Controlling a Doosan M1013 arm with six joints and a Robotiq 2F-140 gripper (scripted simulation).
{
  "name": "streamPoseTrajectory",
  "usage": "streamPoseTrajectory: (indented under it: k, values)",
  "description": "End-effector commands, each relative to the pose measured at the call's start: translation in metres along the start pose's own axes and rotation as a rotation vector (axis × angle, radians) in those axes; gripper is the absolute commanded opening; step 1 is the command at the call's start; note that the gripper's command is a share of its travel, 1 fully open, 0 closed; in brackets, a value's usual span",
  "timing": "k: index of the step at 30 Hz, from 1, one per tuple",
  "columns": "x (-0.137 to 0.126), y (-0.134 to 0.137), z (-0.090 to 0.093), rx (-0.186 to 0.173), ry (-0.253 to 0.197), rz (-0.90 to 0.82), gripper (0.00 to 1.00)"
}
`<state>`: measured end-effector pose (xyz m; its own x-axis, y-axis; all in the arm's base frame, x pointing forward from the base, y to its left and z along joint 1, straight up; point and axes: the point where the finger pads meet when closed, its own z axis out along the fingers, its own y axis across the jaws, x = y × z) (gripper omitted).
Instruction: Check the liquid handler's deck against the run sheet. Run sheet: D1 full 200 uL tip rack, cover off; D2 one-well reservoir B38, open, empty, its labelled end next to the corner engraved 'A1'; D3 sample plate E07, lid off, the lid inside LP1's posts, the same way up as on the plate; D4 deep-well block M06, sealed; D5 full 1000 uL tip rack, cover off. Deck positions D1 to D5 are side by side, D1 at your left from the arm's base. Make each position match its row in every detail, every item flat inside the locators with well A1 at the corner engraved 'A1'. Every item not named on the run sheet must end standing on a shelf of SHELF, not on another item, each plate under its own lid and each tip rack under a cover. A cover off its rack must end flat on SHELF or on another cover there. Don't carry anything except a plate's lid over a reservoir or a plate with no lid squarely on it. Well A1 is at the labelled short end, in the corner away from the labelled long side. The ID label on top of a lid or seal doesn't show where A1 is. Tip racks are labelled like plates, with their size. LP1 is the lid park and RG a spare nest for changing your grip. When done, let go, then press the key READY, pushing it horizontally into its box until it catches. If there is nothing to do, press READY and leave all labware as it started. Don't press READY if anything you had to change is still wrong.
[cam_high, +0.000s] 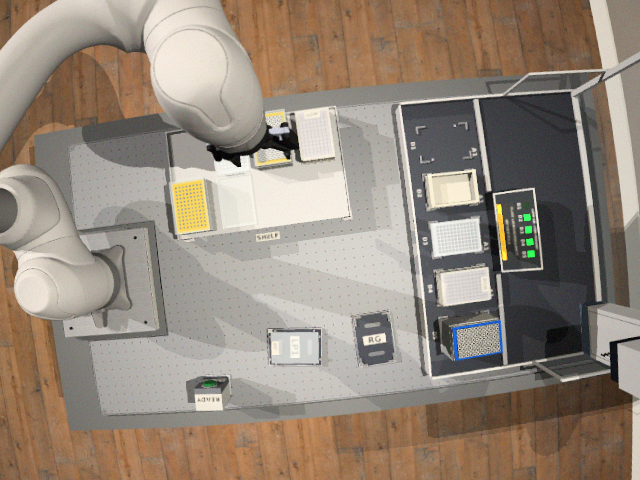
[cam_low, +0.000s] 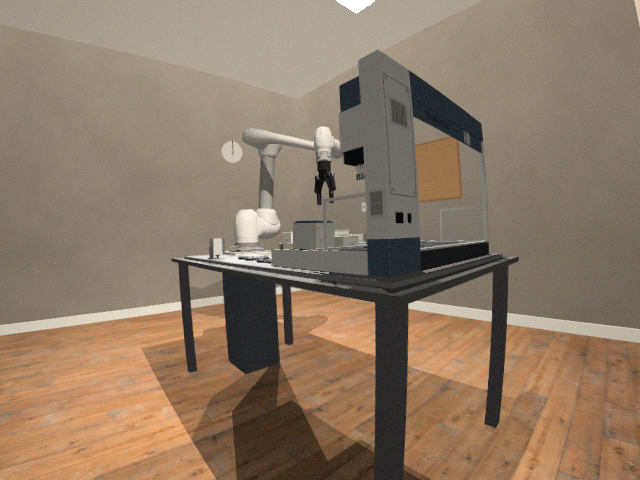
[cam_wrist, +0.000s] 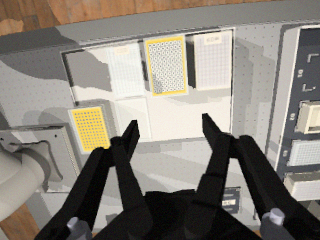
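Observation:
My gripper (cam_high: 255, 147) (cam_low: 324, 198) (cam_wrist: 169, 125) is open, holds nothing, and hangs high above SHELF (cam_high: 258, 170). On SHELF I see a yellow-framed tip rack with a speckled top (cam_high: 271, 139) (cam_wrist: 167, 65). A white plate (cam_high: 315, 134) (cam_wrist: 213, 60) is beside it, and another white plate (cam_wrist: 126, 70) is on its other side. There is also a rack with a solid yellow top (cam_high: 192, 206) (cam_wrist: 90, 127) and a clear cover (cam_high: 236, 201) (cam_wrist: 134, 117). Deck position D1 (cam_high: 447, 142) holds nothing. D2 holds an open cream reservoir (cam_high: 452, 188), D3 a white plate (cam_high: 455, 236), D4 a deep-well block (cam_high: 463, 285), and D5 a blue-framed tip rack (cam_high: 476, 338).
The lid park LP1 (cam_high: 294, 346) shows a pale flat panel inside its posts. The RG nest (cam_high: 374, 339) stands beside it. The READY key box (cam_high: 209, 392) is near the table's front edge. The liquid handler's tall frame (cam_low: 392, 170) rises over the deck.

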<state>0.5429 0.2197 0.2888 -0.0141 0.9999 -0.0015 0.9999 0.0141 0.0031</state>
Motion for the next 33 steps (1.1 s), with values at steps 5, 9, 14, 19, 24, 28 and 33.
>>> streamPoseTrajectory:
  k: [5,9,14,19,24,28,33]
  values:
    - [0.026,0.001,-0.001,-0.001,0.001,0.001,0.67]
    - [0.046,0.002,-0.001,-0.001,0.001,0.001,0.67]
    - [0.071,0.002,-0.001,-0.001,0.001,0.001,0.67]
    - [0.077,0.002,-0.001,-0.001,0.001,0.001,0.67]
    - [0.077,0.002,-0.001,-0.001,0.001,0.001,0.67]
    - [0.077,0.002,0.004,-0.001,0.001,0.001,0.67]
    - [0.077,0.002,0.011,-0.001,0.001,0.001,0.67]
